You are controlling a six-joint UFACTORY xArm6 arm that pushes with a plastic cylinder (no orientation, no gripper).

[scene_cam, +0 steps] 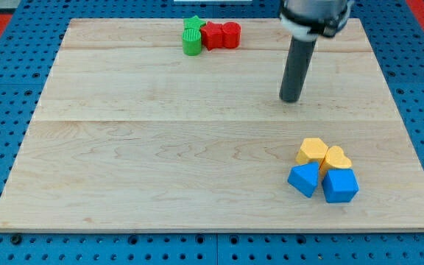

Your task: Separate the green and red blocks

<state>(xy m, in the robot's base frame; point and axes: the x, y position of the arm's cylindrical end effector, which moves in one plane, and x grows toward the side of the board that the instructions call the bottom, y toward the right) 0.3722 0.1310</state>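
Observation:
Near the view's top edge, left of centre, a green star-shaped block (193,25) and a green cylinder (191,43) stand touching two red blocks, one star-like (213,35) and one a round cylinder (231,34). They form one tight cluster, greens on the left, reds on the right. My tip (291,99) rests on the wooden board (160,147) well to the right of and below this cluster, apart from every block.
At the view's lower right sit a yellow hexagon-like block (313,151), a yellow heart (337,158), a blue block (305,179) and a blue cube (340,185), all touching. A blue pegboard (6,88) surrounds the board.

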